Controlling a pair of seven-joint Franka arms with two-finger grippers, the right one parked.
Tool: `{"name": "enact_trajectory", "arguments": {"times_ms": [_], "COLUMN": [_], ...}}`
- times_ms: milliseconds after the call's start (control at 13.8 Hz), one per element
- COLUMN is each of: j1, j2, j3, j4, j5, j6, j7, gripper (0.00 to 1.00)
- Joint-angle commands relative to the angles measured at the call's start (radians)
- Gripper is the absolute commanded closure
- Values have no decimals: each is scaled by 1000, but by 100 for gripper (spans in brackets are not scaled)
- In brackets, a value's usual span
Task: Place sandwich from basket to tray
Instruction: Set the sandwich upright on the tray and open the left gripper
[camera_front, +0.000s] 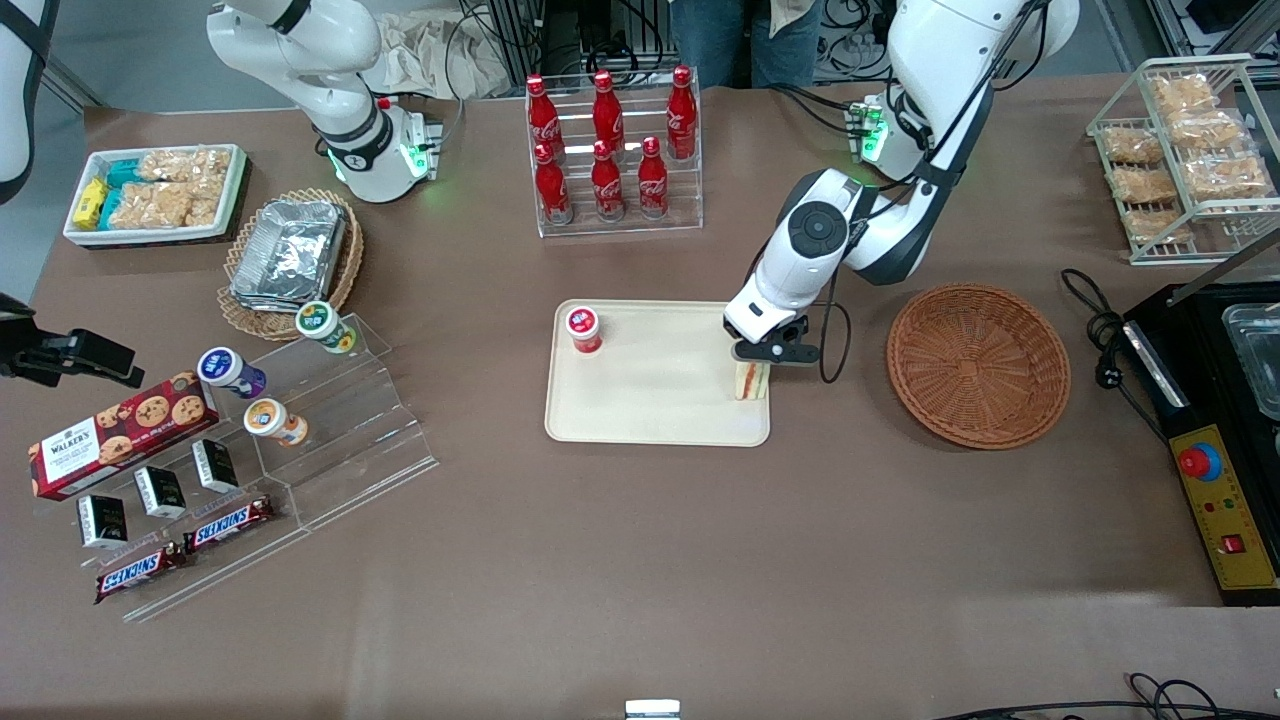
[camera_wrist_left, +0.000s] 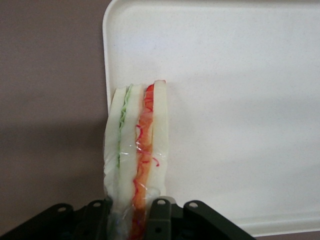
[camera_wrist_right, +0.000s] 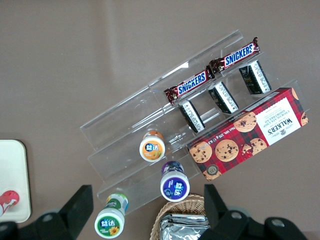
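Sandwich wedge (camera_wrist_left: 136, 150), clear-wrapped white bread with orange-red and green filling, stands on edge at the cream-beige rectangular plastic tray (camera_front: 650, 400) rim nearest the empty reddish-brown round wicker basket (camera_front: 978, 363). Your black two-finger gripper (camera_front: 752, 372) clamps it, probably for an upright release.

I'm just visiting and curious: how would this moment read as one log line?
gripper: shut on clear-wrapped triangular sandwich | sandwich: over cream plastic tray, at edge nearest round reddish-brown wicker basket | basket: empty
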Motion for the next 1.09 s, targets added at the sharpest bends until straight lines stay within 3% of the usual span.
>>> {"name": "enact_trajectory", "arguments": {"times_ms": [0,364,1018], "j1": [-16,-12,8], "j2": [6,12,-57], "j3": [9,8,23], "j4": [-6,34,455], "j5": [85,103,93], "j6": [24,-5,-655], "j7": [-66,-86,-77], "gripper": [0,0,0]}}
